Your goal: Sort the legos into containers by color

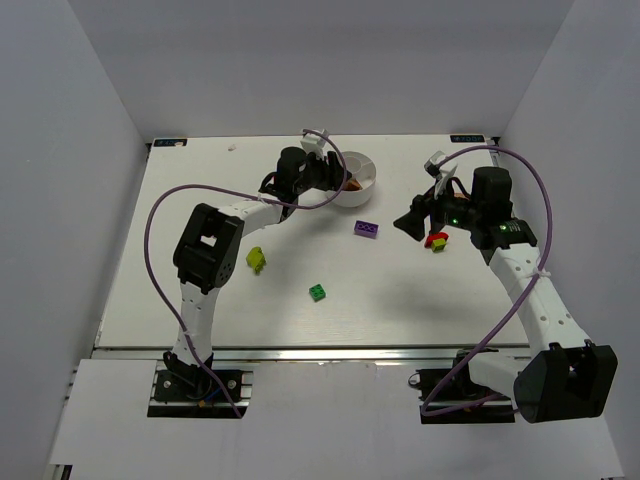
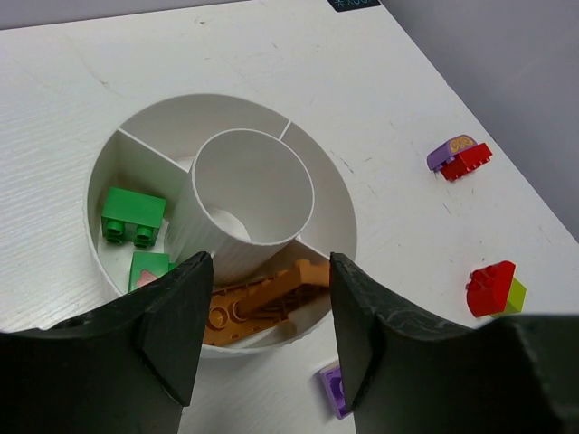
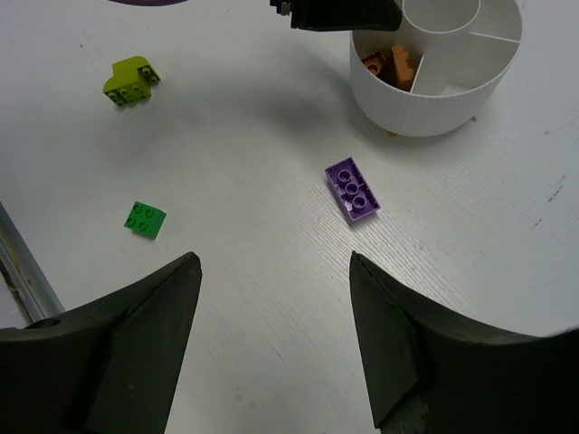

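**Item: sorting station, work in progress**

- White dish (image 2: pixel 199 117): far centre of the table. The left wedge holds two green bricks (image 2: pixel 133 215) and the near wedge holds orange pieces (image 2: pixel 262 298). The central well (image 2: pixel 253 190) looks empty. Like colours share a wedge, so sorting is under way.
- Left gripper (image 2: pixel 267 307): jaws apart with nothing between them. It hangs over the orange wedge, a fit position for dropping a piece there.
- Right gripper (image 3: pixel 274 271): jaws apart and empty, above bare table. The purple brick (image 3: pixel 353 192) lies ahead of it and is probably the next pick.
- Loose, unsorted:
  - the purple brick, near the dish;
  - a green brick (image 3: pixel 145 219) and a yellow-green brick (image 3: pixel 129 81), well apart toward the left;
  - a red brick (image 2: pixel 491 287) with a yellow-green one touching it, to the right;
  - a purple-and-red piece (image 2: pixel 460 156) farther off. Whether it is joined or merely stacked is unclear.
- Remaining: five loose items. Purple, red and yellow-green have no wedge claimed yet.
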